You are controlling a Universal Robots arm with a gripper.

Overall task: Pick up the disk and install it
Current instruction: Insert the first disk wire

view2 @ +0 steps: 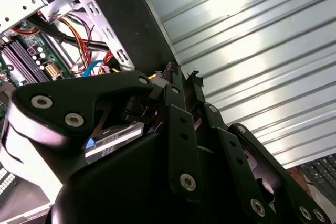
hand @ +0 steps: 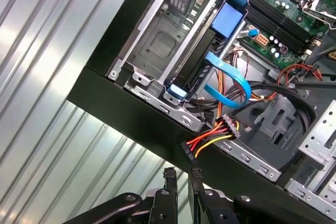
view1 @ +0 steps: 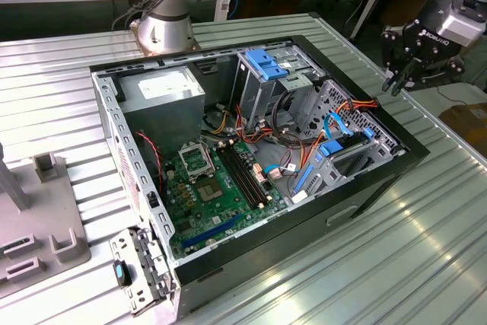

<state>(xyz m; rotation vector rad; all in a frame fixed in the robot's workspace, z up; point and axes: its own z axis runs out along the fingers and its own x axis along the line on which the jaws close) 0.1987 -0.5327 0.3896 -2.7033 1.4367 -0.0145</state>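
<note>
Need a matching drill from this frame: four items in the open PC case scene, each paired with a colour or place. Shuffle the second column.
Things:
1. end effector
2. power supply box
3. motherboard
4. flat ribbon cable

Descriptions:
A. green, on the case floor
B. light blue, looped near the drive cage
C. black, outside the case over the ribbed table
D. grey with a white label, in the case corner nearest the arm's base

Pairs: 1-C, 2-D, 3-A, 4-B

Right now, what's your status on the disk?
Gripper empty, outside the case over the table. Disk looks seated in the drive cage. Loose blue cable beside it.
</note>
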